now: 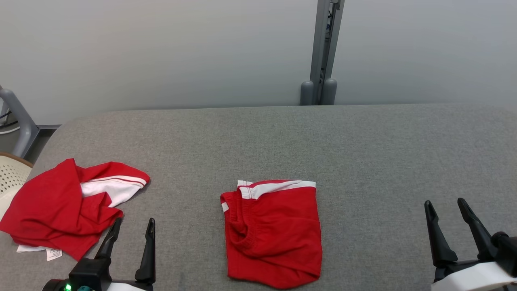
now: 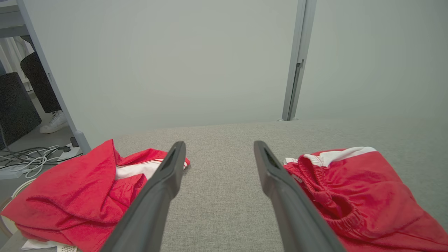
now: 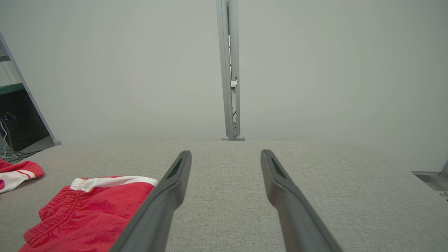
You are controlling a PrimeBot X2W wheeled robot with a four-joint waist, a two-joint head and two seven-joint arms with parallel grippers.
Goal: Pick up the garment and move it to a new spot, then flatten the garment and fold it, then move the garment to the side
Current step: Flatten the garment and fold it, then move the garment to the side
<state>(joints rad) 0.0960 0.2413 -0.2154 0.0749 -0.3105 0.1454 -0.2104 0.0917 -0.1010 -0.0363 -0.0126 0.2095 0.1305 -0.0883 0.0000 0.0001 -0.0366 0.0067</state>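
- Head view: the red shorts (image 1: 272, 232) lie near the middle of the grey surface (image 1: 363, 153), close to its near edge. They are doubled over into a compact block with a white stripe along the far side. Judged from that shape and central spot, folding looks done or nearly done and the move to the side remains.
- Head view: a red top (image 1: 64, 206) is heaped at the left end of the surface, just beside a pale basket (image 1: 10, 173). It is crumpled and well apart from the shorts, so it appears parked out of the working area.
- Head view: the left fingers (image 1: 148, 250) rise at the lower left between top and shorts, spread wide and empty. The right fingers (image 1: 438, 234) rise at the lower right over bare cloth, equally wide and empty. Both arms flank the shorts without touching them, a ready pose.
- Left wrist view: the left fingers (image 2: 164, 185) point along the surface towards the wall, low and nearly level. The top (image 2: 70, 196) lies to one side and the shorts (image 2: 367, 196) to the other. A person's shoe (image 2: 52, 122) shows beyond the surface.
- Right wrist view: the right fingers (image 3: 171, 189) are splayed wide over bare surface and aimed at the grey post (image 3: 229, 70). The shorts (image 3: 91, 210) sit off to the left, untouched.
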